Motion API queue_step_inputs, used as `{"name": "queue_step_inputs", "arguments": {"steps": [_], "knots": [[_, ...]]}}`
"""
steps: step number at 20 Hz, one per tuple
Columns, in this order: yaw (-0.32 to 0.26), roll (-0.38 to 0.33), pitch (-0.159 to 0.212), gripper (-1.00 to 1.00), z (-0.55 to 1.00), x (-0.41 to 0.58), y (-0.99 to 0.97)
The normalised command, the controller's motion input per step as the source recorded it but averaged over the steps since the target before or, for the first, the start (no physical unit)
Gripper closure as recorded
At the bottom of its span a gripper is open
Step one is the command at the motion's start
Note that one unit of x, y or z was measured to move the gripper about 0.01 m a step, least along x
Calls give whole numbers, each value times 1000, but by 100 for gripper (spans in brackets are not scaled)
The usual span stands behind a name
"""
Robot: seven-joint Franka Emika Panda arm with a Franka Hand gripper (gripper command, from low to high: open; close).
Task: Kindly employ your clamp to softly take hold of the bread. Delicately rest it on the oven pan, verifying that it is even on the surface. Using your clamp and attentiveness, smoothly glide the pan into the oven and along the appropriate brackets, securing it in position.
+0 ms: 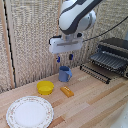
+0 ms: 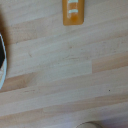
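At the exterior view's left you have a round white plate with a patterned rim [image 1: 29,112] lying flat on the pale wooden plank desk [image 1: 95,100]. Just beyond it sits a small round yellow bowl [image 1: 45,88]. Next comes the bread, a small orange-brown oblong block [image 1: 67,91], lying flat on the desk just beside the bowl and in front of a blue mug [image 1: 65,74]. Nothing lies on top of it. In the wrist view the bread [image 2: 73,12] shows at the frame's edge on bare wood.

Your end effector [image 1: 65,58], dark with bluish tips under a white boxy wrist, hangs in the air above the mug, well clear of the bread, fingers spread apart and holding nothing.

At the exterior view's right stands the dark toaster oven [image 1: 114,55], with the dark wire-grid oven pan [image 1: 97,71] projecting from its front toward the mug.
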Motion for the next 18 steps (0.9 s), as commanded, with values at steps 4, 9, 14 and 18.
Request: {"name": "queue_step_inputs", "arguments": {"steps": [4,9,14,18], "knots": [[81,-77,0,-100,-498,-1,19],[83,-81,0,-100,-528,11,0],[51,-54,16,-100,-453,-46,0],[28,-32,65,-100,-555,-111,-71]]}}
